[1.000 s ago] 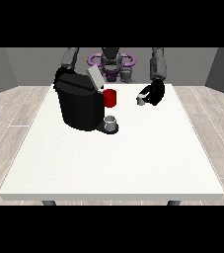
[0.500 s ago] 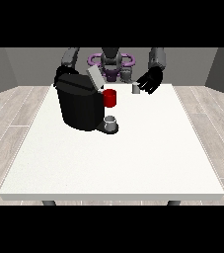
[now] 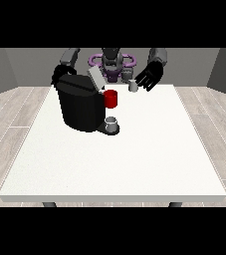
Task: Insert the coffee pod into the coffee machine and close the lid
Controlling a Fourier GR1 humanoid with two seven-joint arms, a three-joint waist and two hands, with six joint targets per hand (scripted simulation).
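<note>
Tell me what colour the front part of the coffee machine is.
Red, on the black coffee machine; front view.

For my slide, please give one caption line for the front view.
Hand at the view's right holds coffee pod beside open-lidded coffee machine.

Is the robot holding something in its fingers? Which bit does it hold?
The robot hand at the view's right carries the small grey coffee pod at its fingertips; which part cannot be told.
</note>
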